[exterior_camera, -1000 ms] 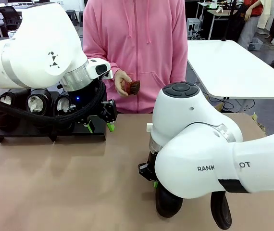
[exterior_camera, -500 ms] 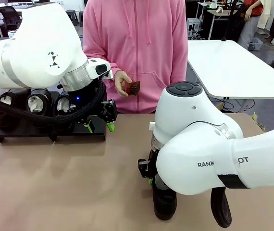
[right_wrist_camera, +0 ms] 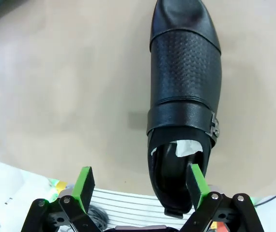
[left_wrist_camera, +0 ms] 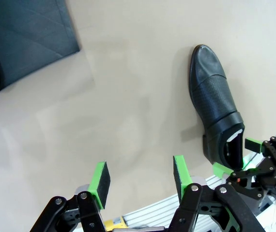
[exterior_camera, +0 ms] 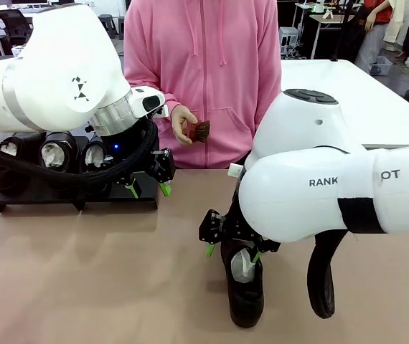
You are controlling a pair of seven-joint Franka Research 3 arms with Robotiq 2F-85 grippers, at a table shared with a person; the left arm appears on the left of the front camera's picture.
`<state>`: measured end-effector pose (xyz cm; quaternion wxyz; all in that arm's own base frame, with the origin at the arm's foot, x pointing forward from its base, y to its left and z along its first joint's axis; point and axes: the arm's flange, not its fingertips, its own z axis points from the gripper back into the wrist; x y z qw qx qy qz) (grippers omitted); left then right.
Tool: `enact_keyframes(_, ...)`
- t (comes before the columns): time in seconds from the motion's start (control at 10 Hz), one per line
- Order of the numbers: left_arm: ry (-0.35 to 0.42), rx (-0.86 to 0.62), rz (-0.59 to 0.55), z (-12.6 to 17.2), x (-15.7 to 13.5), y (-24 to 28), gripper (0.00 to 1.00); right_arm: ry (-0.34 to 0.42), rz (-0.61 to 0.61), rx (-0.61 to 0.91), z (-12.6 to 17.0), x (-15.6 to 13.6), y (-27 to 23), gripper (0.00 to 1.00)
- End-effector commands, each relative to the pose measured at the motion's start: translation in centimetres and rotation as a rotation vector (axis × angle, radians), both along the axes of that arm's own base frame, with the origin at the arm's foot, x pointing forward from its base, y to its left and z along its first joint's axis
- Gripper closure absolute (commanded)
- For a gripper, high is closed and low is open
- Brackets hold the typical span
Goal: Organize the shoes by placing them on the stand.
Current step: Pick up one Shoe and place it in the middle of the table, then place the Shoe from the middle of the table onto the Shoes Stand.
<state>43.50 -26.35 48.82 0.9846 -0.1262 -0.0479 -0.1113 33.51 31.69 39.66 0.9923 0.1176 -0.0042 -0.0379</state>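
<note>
The right gripper (exterior_camera: 232, 250) hangs wide open above a shoe (exterior_camera: 246, 287) lying on the table (exterior_camera: 82, 272), while the left gripper (exterior_camera: 147, 189), half open and empty, hovers by the stand (exterior_camera: 68, 195).

Right gripper (exterior_camera: 231, 252) low over the table, fingers pointing down, jaws spread wide with nothing clamped. Left gripper (exterior_camera: 148, 189) hangs off a bent wrist, jaws partly open, empty. Person's hand (exterior_camera: 184, 124) at waist height, fingers curled
</note>
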Motion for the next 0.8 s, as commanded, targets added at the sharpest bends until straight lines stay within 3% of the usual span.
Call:
enact_keyframes(0.0,-0.002,0.006,-0.001,0.23,0.03,0.28,0.31,-0.001,0.001,-0.001,-0.01,0.01,-0.01,0.00)
enact_keyframes(0.7,-0.002,0.006,-0.001,0.23,0.03,0.28,0.31,-0.001,0.001,-0.001,-0.01,0.01,-0.01,0.00)
